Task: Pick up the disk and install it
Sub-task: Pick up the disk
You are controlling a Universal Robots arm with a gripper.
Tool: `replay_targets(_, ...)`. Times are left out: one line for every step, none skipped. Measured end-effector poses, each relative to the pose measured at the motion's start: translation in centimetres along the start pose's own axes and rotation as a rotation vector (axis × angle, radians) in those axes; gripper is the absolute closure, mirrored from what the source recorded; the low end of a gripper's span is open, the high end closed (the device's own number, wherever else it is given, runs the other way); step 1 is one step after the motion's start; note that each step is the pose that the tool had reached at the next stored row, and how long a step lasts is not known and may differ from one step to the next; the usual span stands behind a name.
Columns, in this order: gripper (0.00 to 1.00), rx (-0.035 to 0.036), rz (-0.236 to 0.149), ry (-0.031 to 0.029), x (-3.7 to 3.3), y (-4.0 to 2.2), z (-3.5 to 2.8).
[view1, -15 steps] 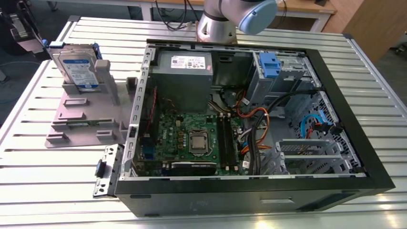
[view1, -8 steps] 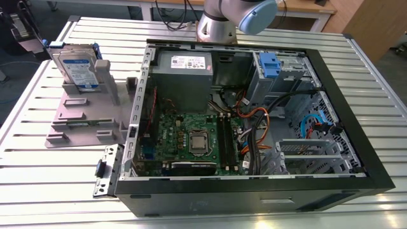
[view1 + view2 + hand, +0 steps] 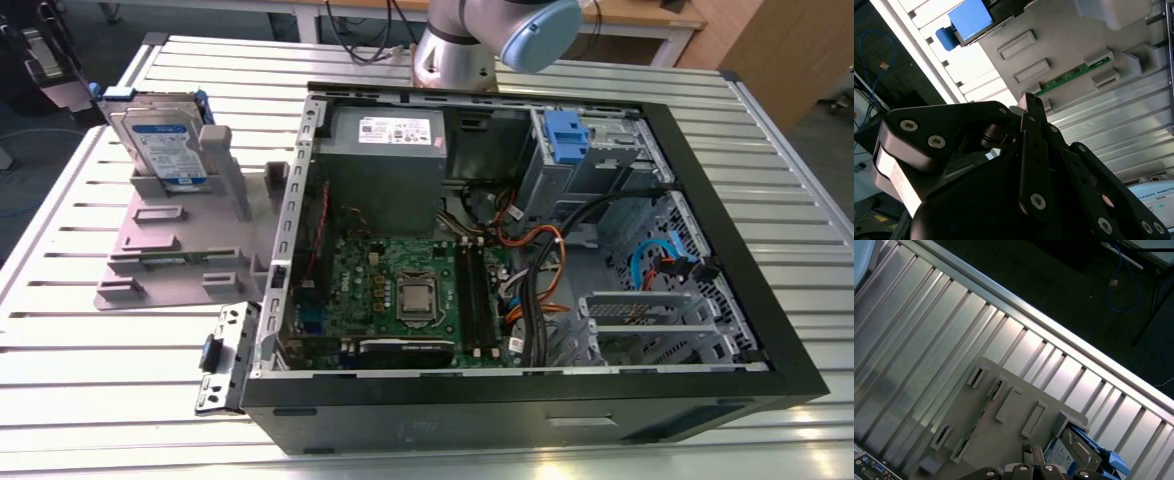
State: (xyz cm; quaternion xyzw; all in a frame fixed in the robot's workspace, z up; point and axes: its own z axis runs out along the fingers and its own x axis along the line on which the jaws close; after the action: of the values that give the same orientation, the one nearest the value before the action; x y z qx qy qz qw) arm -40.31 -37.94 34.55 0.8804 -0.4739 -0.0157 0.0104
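As the disk (image 3: 158, 140) stands upright, its white-and-blue label (image 3: 171, 152) shows.

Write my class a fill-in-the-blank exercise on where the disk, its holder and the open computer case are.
1. The disk stands upright in the grey plastic ______.
2. The disk is to the exterior view's ______ of the open computer case.
3. The bracket frame clipped on the disk is coloured ______.
4. In the second wrist view the tool is shut and grips ______.
Missing words: stand; left; blue; nothing.
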Motion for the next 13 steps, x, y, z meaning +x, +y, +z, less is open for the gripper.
replay_targets(0.9,-0.0001,-0.003,0.0002,0.0,0.0,0.0)
replay_targets(0.9,-0.0002,-0.005,0.0002,0.0,0.0,0.0)
replay_targets(0.9,-0.0001,-0.007,0.0002,0.0,0.0,0.0)
replay_targets(0.9,-0.0002,-0.009,0.0003,0.0,0.0,0.0)
replay_targets(0.9,-0.0002,-0.011,0.0004,0.0,0.0,0.0)
replay_targets(0.9,-0.0002,-0.014,0.0005,0.0,0.0,0.0)
replay_targets(0.9,-0.0003,-0.016,0.0006,0.0,0.0,0.0)
replay_targets(0.9,-0.0004,-0.019,0.0006,0.0,0.0,0.0)
replay_targets(0.9,-0.0003,-0.021,0.0007,0.0,0.0,0.0)
replay_targets(0.9,-0.0005,-0.023,0.0008,0.0,0.0,0.0)
replay_targets(0.9,-0.0005,-0.026,0.0009,0.0,0.0,0.0)
replay_targets(0.9,-0.0006,-0.028,0.001,0.0,0.0,0.0)
replay_targets(0.9,-0.0006,-0.031,0.0011,0.0,0.0,0.0)
